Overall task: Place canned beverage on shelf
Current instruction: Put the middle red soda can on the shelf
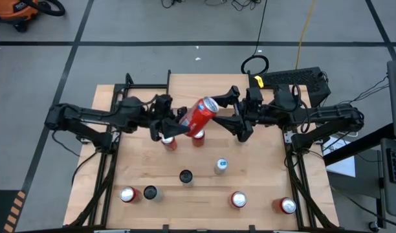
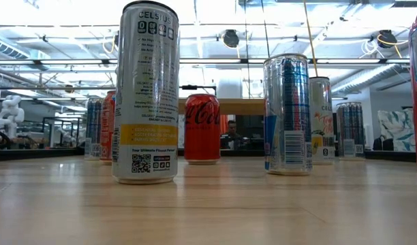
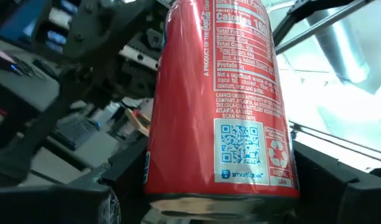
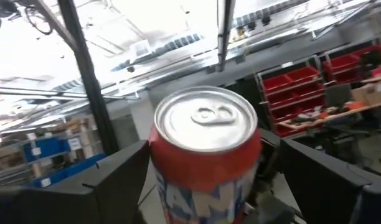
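red can (image 1: 200, 114) bottom hidden by left gripper (image 1: 174, 125)

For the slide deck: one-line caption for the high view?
Both grippers, left and right, flank a tilted red can above the table.

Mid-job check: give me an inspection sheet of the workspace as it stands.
Surface: wooden table, cans spread over it.
Job's things: red can tilted in the air; shelf at the far side.
Clutter: other cans standing, such as the white-topped can.
Grippers: left gripper clamps the red can's base end; right gripper open around its top end.
Cables: yellow cable on the floor.
Surroundings: grey floor with dark lines.
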`<state>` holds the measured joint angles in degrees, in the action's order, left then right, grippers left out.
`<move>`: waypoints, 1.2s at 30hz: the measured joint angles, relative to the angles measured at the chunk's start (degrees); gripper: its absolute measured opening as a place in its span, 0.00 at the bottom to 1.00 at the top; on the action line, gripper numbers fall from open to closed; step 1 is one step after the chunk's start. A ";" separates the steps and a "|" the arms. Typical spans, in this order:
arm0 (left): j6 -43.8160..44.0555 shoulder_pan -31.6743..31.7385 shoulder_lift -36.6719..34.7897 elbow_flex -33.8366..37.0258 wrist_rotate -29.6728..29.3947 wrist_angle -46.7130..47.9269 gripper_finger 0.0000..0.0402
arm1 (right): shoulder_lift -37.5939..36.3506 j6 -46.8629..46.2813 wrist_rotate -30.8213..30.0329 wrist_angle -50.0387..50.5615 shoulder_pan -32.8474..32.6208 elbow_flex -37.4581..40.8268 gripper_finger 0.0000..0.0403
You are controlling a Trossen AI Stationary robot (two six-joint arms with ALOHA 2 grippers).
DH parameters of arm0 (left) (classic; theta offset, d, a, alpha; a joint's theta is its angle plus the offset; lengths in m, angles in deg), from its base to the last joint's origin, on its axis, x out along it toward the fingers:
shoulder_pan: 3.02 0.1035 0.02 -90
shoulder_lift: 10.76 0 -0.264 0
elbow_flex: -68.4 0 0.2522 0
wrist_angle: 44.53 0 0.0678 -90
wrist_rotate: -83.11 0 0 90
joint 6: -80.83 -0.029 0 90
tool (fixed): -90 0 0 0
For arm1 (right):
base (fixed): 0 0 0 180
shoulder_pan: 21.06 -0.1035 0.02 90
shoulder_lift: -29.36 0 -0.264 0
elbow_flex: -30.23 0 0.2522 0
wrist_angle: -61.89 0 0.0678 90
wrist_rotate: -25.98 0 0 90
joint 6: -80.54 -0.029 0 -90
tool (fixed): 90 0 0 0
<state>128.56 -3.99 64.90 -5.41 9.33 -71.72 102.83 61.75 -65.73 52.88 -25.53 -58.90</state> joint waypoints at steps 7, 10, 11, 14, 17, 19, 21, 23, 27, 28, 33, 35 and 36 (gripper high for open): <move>4.84 0.14 6.05 0.00 0.74 -10.86 0.72 | 0.59 -0.02 2.90 -1.89 0.00 0.00 0.83; 6.99 0.11 7.78 0.00 0.88 -14.33 0.72 | 0.59 -0.04 3.30 -1.81 0.01 0.00 0.81; 7.31 0.11 8.27 0.00 0.89 -15.17 0.72 | 0.59 -0.07 3.30 -1.83 0.02 0.00 0.80; 7.30 0.11 8.90 0.00 0.83 -15.28 0.72 | 0.59 -0.24 3.30 -1.48 0.02 0.02 0.78; 7.59 0.08 9.34 0.00 0.65 -15.85 0.72 | 0.57 -2.63 3.25 -0.80 0.02 0.02 0.76; 7.90 0.08 9.35 -0.02 0.49 -15.93 0.72 | 0.55 -3.75 3.21 -0.67 0.02 0.02 0.76; 7.90 0.08 9.35 -0.02 0.41 -15.89 0.72 | 0.55 -4.18 3.22 -0.67 0.02 0.02 0.76; 7.84 0.08 9.35 -0.01 0.28 -15.77 0.72 | 0.55 -5.84 3.32 -0.63 0.02 0.02 0.77; 7.42 0.08 9.35 0.00 -0.48 -15.68 0.72 | 0.55 -8.04 4.51 -0.60 0.09 0.02 0.79; 7.40 0.08 9.35 -0.02 -0.74 -15.67 0.72 | 0.55 -8.21 4.55 -0.60 0.09 0.02 0.79; 7.99 0.04 9.35 -0.02 -1.80 -15.67 0.72 | 0.55 -6.70 4.52 -0.59 0.09 0.02 0.79; 8.38 0.04 9.35 -0.02 -2.28 -15.53 0.72 | 0.57 -5.77 4.35 -0.57 0.09 0.02 0.79; 8.38 0.04 9.35 -0.01 -2.38 -15.31 0.72 | 0.57 -5.49 4.32 -0.52 0.09 0.02 0.79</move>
<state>136.94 -3.95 74.25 -5.42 6.95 -87.03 103.40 56.26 -61.41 52.37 -25.44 -58.88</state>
